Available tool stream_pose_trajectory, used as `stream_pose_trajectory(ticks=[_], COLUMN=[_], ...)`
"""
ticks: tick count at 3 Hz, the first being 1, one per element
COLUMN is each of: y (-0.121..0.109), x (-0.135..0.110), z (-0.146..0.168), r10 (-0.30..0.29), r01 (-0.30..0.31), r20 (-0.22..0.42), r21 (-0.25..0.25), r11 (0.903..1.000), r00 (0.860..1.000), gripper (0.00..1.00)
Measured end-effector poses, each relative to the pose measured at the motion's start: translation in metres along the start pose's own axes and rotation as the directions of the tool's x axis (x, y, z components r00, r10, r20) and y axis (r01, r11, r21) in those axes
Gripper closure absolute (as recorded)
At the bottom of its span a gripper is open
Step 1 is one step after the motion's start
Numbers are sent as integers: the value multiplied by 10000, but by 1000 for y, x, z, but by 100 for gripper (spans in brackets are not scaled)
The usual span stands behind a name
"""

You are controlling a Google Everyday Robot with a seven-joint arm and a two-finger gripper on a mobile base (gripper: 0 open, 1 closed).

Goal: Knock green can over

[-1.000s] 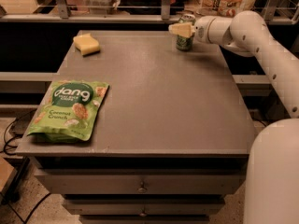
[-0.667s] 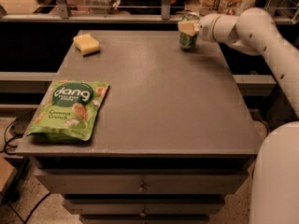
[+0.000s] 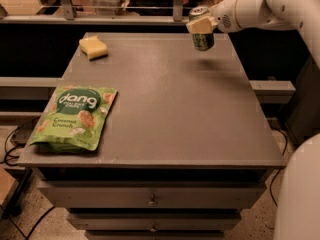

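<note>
The green can (image 3: 203,40) is a small dark-green drink can with a silver top rim, at the far right of the grey table (image 3: 170,109). It is upright and seems to hang a little above the tabletop, with a faint shadow below it. My gripper (image 3: 202,23) comes in from the right on the white arm (image 3: 260,6) and is closed around the can's upper part. One cream finger pad (image 3: 199,25) lies across the can's front; the other finger is hidden behind it.
A light-green "dang" snack bag (image 3: 75,116) lies flat at the front left. A yellow sponge (image 3: 93,47) sits at the far left. A rail and shelf run behind the table. Drawers are under the front edge. My white base (image 3: 300,194) is at the right.
The gripper has closed on the can at the far right. The can now sits slightly higher, apart from its shadow. The view has not shifted.
</note>
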State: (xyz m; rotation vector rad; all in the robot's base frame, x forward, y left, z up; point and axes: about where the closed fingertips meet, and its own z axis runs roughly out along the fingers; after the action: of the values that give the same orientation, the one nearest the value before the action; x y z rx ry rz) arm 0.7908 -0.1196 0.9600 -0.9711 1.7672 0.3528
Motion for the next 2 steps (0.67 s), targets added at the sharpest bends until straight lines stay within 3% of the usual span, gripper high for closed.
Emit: stream_pose_trajectory(ticks=[1, 2], y=[46, 88], x=[2, 21], z=[-33, -55], r10=[-1881, -3401], r01=[1707, 2709], r20=[-1694, -3050], r21=[-1121, -2473], r11=[9789, 9303], r00=[9674, 8896], gripper=[100, 100])
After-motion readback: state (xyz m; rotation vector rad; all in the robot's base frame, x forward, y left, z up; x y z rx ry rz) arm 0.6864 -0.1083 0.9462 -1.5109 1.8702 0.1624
